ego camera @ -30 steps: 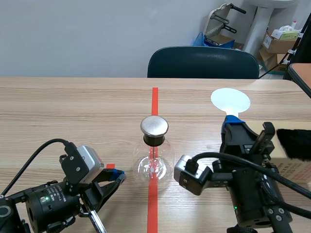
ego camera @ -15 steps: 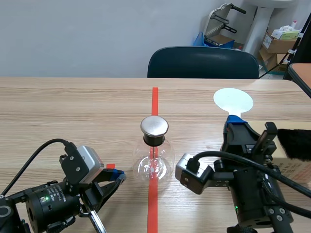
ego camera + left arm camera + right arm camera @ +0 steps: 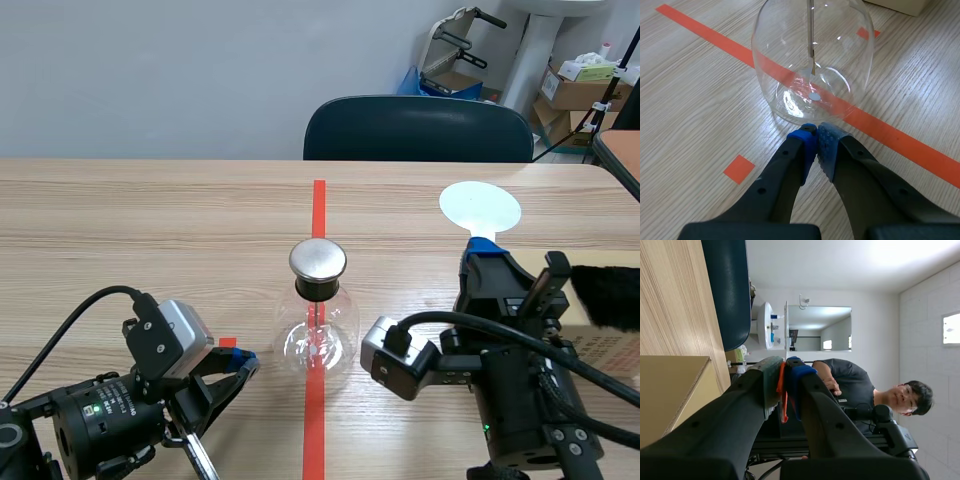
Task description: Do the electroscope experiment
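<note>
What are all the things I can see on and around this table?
table: one, light wood, orange-red tape marks.
electroscope flask: one, clear glass with silver cap, mid-table on the tape line.
white disc wand: one, white disc on orange handle, raised right of the flask.
cardboard box: one, tan, table's right edge.
black furry piece: one, black, on the box.
chair: one, dark blue, behind the table.
person: one, dark shirt, right wrist view only.
left gripper: one, black, blue pads, shut, empty, tips by the flask's base.
right gripper: one, black, shut on the wand's handle.
</note>
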